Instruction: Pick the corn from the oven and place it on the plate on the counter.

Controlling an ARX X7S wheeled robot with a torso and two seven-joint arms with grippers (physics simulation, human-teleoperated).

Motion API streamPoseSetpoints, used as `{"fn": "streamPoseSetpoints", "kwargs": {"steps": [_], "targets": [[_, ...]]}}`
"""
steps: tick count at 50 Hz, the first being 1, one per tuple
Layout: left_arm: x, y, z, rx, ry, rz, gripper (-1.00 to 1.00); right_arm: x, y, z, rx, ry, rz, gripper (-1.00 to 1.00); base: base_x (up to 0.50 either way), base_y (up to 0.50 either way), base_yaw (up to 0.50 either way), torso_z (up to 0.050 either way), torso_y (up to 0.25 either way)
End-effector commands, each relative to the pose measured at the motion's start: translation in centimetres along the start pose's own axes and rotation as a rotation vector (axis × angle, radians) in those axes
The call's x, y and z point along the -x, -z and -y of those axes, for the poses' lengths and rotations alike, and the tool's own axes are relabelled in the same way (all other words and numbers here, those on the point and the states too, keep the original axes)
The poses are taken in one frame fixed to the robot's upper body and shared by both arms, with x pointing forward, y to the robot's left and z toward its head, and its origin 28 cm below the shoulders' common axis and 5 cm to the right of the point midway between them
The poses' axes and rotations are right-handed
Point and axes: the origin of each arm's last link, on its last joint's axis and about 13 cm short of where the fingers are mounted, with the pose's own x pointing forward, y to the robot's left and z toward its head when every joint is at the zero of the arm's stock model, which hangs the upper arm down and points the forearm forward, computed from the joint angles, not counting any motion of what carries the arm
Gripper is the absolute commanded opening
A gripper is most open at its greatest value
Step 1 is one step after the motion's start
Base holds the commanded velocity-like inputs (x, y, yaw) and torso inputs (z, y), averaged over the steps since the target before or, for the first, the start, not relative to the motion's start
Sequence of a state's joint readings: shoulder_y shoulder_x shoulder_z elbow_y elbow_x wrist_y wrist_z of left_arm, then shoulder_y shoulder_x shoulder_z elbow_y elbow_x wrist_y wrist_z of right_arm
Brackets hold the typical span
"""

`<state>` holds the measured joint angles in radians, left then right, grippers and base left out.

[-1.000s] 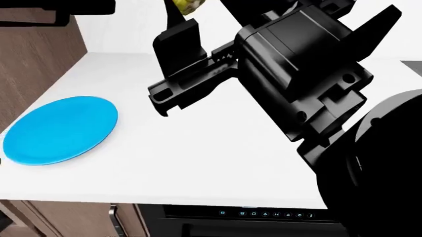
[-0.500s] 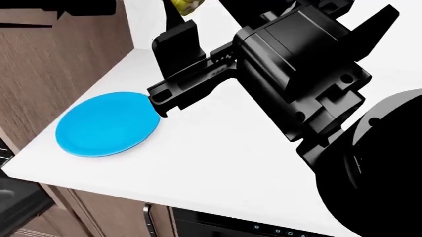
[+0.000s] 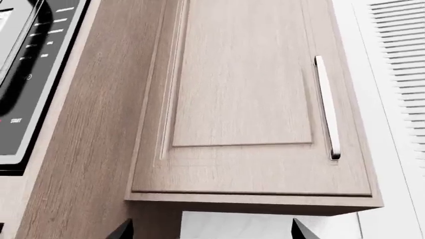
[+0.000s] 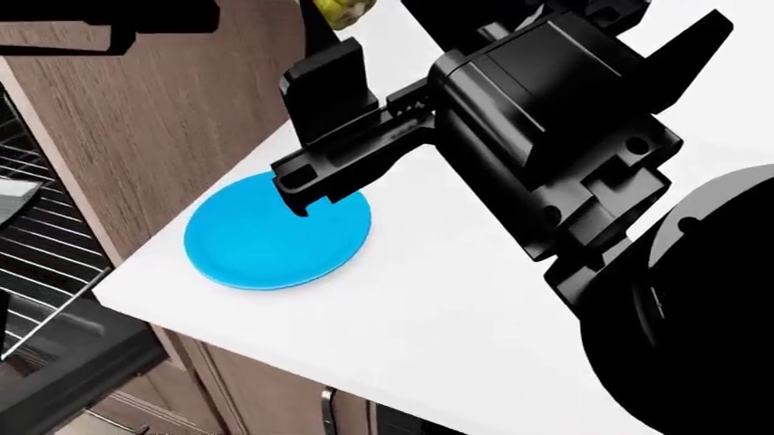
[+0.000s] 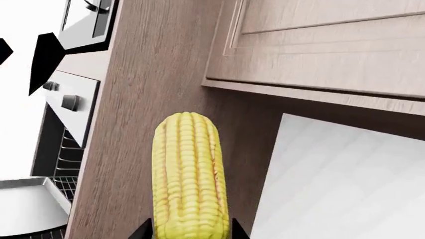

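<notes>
**Carrying the corn toward the plate**

Looking first at the biggest things, we have the white bench stretching across the head view, with wooden cabinets beneath and beside it. At the far left edge of that view the oven stands open, its wire racks showing, and the right wrist view catches a corner of the grey tray resting on a rack inside.

Our right arm fills much of the head view, raised above the bench. The blue plate lies flat near the bench corner closest to the oven, bare, partly hidden by the arm's black hardware.

The corn is out of the oven and in the air. Our right tool is closed on its lower end, black fingertips pressing either side, the cob standing free beyond them. In the head view only a scrap of yellow shows at the top edge.

Our left tool shows just two dark tips set well apart, nothing between them, facing an upper cabinet door.

We judge the pick done and the carry under way. Next we would need to bring the right tool over the plate's middle, lower it until the cob is close to the surface, then release; dropped from high up, the round cob could roll off.
</notes>
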<state>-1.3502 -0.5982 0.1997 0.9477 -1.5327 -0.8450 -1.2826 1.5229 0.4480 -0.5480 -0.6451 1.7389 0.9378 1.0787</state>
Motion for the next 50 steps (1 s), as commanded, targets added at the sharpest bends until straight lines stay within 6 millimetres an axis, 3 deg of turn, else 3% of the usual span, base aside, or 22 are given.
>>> {"fn": "streamPoseSetpoints", "kwargs": {"steps": [1,12,27,35,50], "targets": [[-0.06,0.11,-0.01,0.000,0.002,-0.002,1.00,-0.13,0.12,0.05,0.009,-0.001,0.011,-1.00,0.00,0.00,0.00,0.000,0.000],[0.03,0.20,-0.01,0.004,0.001,-0.003,1.00,-0.23,0.19,0.01,-0.010,0.000,-0.014,-1.00,0.00,0.00,0.00,0.000,0.000],[0.08,0.17,0.14,0.012,0.004,-0.006,1.00,-0.09,0.41,-0.20,0.010,-0.017,-0.021,-1.00,0.52,-0.08,0.00,0.000,0.001],[0.04,0.12,0.14,0.012,0.004,-0.005,1.00,-0.17,0.24,-0.02,0.007,-0.002,-0.016,-1.00,0.00,0.00,0.00,0.000,0.002],[0.03,0.02,0.20,0.013,0.010,-0.003,1.00,-0.11,0.29,-0.04,0.019,-0.006,-0.016,-1.00,0.08,0.54,0.00,0.000,0.001]]}}
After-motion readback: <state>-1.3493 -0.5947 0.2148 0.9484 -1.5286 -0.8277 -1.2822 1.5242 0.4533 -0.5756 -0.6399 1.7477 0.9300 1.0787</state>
